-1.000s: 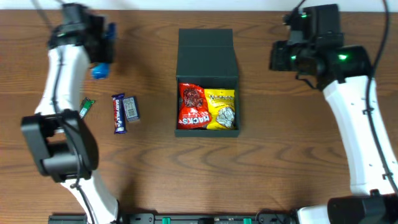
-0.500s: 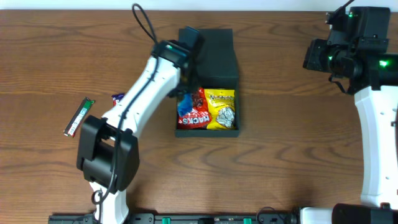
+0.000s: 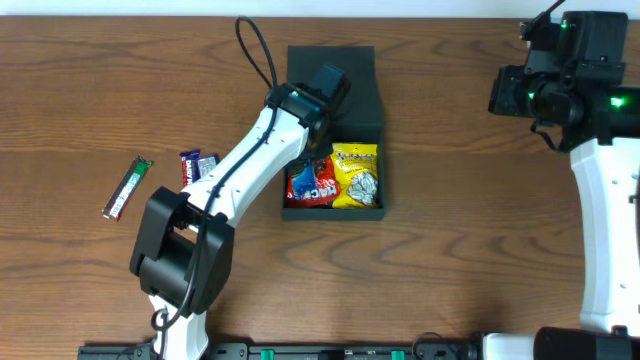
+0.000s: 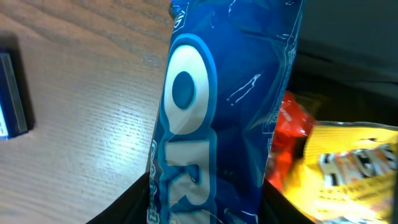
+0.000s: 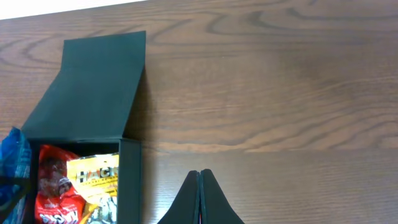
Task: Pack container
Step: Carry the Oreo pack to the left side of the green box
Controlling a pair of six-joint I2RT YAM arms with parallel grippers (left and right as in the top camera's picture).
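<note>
Overhead, the container (image 3: 362, 92) sits at the middle of the desk (image 3: 460, 250), towards its far edge. Its flap lid is laid open and flat behind the tray, with the lid's back edge near the desk's far edge. Inside the tray a red snack packet (image 3: 322, 192) lies to the left and a yellow snack packet (image 3: 357, 175) to the right, touching along their long sides. The yellow one runs close to the right wall.

The left arm crosses the desk diagonally and overhangs the tray's left wall. The left gripper (image 4: 208, 208) has its jaws clamped on a blue packet (image 4: 211, 112), which hangs upright over the left edge of the tray, partly above the red packet. Whether it touches the red packet cannot be told.

Left of the arm, two chocolate bars (image 3: 197, 162) lie on the desk, partly hidden under it. A thin green packet (image 3: 128, 187) lies farther left, well apart from the container.

The right gripper (image 5: 200, 186) is well to the container's right, its jaws pressed together on nothing. Bare wood stretches between it and the tray's right wall, and in front of the tray.
</note>
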